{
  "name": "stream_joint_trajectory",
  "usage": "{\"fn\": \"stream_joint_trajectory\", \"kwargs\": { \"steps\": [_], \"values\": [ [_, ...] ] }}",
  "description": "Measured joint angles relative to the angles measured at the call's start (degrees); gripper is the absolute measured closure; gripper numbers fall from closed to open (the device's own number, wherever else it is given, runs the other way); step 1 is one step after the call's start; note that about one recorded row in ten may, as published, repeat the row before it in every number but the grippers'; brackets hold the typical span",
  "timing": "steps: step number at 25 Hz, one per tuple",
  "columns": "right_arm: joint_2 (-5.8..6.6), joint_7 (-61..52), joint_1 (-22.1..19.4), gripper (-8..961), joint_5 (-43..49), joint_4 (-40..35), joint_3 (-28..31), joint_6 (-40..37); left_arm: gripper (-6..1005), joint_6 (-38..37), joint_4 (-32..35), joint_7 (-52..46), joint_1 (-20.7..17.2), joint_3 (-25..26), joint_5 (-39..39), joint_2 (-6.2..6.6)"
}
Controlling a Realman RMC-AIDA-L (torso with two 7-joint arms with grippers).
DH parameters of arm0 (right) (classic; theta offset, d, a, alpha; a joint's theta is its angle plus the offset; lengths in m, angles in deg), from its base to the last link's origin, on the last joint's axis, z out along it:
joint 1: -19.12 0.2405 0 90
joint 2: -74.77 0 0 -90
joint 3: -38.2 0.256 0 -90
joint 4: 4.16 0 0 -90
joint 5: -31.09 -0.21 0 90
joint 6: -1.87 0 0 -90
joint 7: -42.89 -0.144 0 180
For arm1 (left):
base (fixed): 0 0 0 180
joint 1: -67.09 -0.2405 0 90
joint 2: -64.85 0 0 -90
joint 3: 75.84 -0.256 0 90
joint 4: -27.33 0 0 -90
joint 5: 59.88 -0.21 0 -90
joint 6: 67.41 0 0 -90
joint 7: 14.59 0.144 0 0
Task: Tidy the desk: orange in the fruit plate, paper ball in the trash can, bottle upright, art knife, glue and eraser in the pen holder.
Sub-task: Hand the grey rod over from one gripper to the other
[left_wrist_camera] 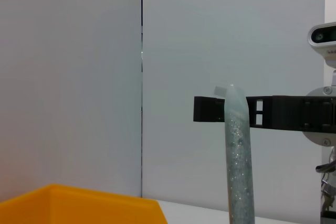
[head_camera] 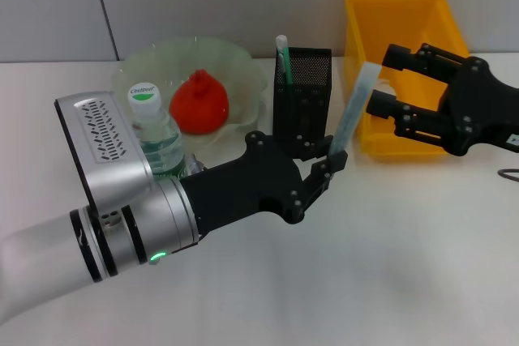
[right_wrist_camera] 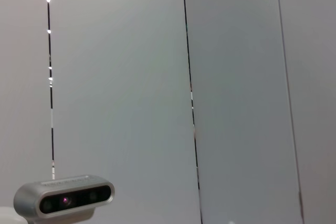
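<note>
My left gripper (head_camera: 334, 160) is shut on the lower end of the glue (head_camera: 354, 107), a translucent pale blue stick held tilted just right of the black mesh pen holder (head_camera: 302, 99). The glue (left_wrist_camera: 237, 150) stands right of the middle in the left wrist view. A green and white item (head_camera: 282, 56) stands in the holder. The bottle (head_camera: 154, 131) stands upright behind my left arm. The orange (head_camera: 199, 103) lies in the green glass fruit plate (head_camera: 243, 62). My right gripper (head_camera: 383, 80) hangs open over the yellow trash can (head_camera: 405, 14). The eraser is out of view.
A small white shape (head_camera: 388, 87) inside the trash can is mostly hidden by my right fingers. A dark cable (head_camera: 507, 174) lies at the table's right edge. The white wall stands close behind the plate, holder and can.
</note>
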Motion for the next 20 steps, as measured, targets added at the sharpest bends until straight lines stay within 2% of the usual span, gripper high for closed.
{"fn": "stream_joint_trajectory", "kwargs": {
  "steps": [9,14,20],
  "values": [
    [-0.01,0.57,0.87,216,-0.02,-2.48,-0.62,0.0,829,-0.2,0.0,0.05,0.06,-0.01,0.07,0.0],
    [-0.01,0.59,0.89,381,-0.09,-2.82,-0.63,0.0,829,-0.25,-0.01,0.78,0.1,-0.01,0.09,0.01],
    [-0.01,0.58,1.09,451,-0.56,-3.13,-0.63,0.0,830,-0.28,0.0,0.91,0.15,-0.01,0.09,0.0]
  ]
}}
